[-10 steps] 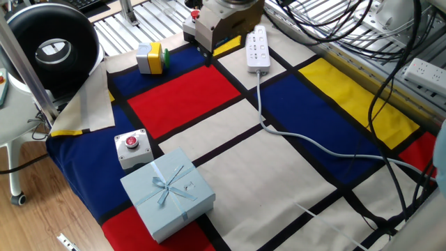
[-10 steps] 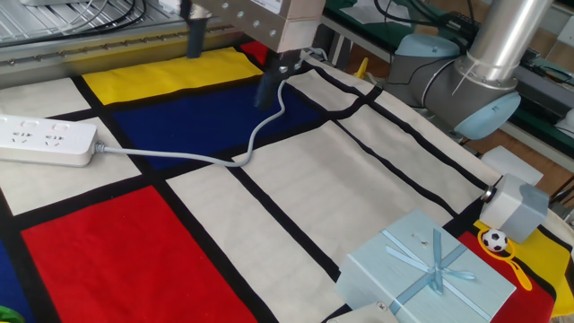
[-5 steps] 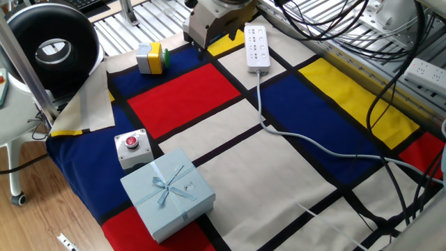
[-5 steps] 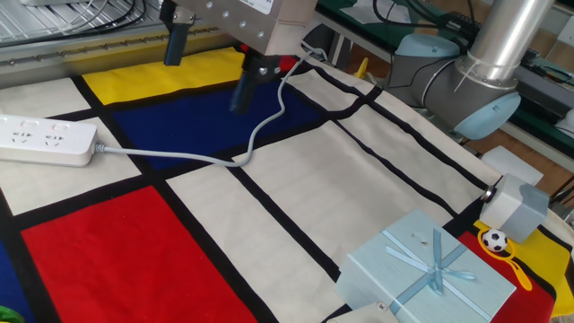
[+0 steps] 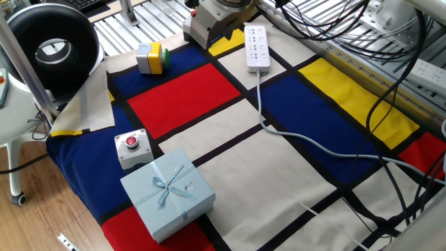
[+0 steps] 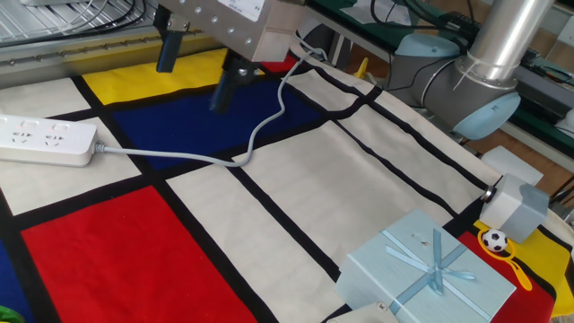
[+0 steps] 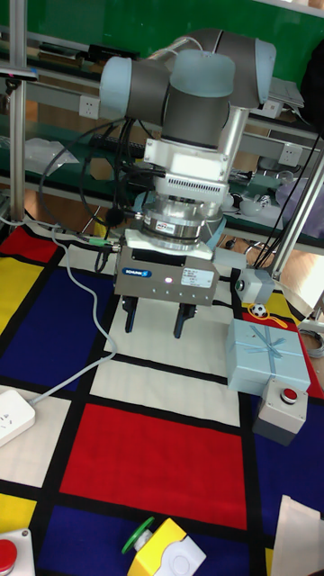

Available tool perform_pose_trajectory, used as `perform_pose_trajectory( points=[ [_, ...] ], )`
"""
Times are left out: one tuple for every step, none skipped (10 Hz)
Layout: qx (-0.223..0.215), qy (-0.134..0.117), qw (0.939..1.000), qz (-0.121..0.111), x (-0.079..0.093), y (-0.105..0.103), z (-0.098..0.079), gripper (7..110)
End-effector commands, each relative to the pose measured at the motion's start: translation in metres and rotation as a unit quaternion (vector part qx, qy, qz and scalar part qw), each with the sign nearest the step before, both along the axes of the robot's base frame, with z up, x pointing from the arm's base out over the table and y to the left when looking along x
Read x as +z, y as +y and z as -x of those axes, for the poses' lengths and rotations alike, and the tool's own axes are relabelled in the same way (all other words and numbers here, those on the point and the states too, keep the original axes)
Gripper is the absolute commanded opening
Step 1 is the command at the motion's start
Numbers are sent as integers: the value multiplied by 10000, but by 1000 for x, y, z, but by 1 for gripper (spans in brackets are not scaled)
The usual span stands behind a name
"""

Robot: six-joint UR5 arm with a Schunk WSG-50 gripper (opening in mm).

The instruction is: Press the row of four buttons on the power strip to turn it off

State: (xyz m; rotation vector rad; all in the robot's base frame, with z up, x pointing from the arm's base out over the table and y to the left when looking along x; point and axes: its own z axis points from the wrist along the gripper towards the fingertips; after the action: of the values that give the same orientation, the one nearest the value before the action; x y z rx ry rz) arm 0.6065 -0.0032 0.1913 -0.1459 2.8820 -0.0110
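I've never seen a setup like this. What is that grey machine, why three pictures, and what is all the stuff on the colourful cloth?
The grey machine is a robot arm; at its end hangs a gripper with two dark fingers, apart and holding nothing. Three cameras film the same table: two from different sides, and a tall one facing the arm. On the chequered cloth lie a white power strip with a long grey cord, a pale blue gift box, a grey box with a red button and a yellow box with a green button. The gripper hovers above the cloth, touching nothing.
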Motion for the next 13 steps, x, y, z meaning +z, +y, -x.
perform_pose_trajectory(
  points=[
    [-24, 174, 9998, -115, -15, -6, 13, 7],
    [-53, 220, 9996, -160, -15, -3, 15, 7],
    [-46, 289, 9995, -97, -14, -6, 18, 7],
    [31, 450, 9990, 37, -16, -11, 26, 7],
    [131, 675, 9974, 234, -17, -19, 36, 7],
    [151, 722, 9969, 268, -17, -17, 38, 7],
    [114, 651, 9977, 153, -15, -7, 33, 7],
    [125, 497, 9986, 126, -14, -3, 26, 7],
    [237, 438, 9986, 174, -13, -3, 22, 7],
    [364, 425, 9982, 225, -14, -3, 22, 7],
    [446, 382, 9979, 268, -14, -1, 20, 7],
    [488, 423, 9974, 330, -13, -1, 21, 7],
    [585, 644, 9954, 408, -15, -2, 31, 7]
  ],
)
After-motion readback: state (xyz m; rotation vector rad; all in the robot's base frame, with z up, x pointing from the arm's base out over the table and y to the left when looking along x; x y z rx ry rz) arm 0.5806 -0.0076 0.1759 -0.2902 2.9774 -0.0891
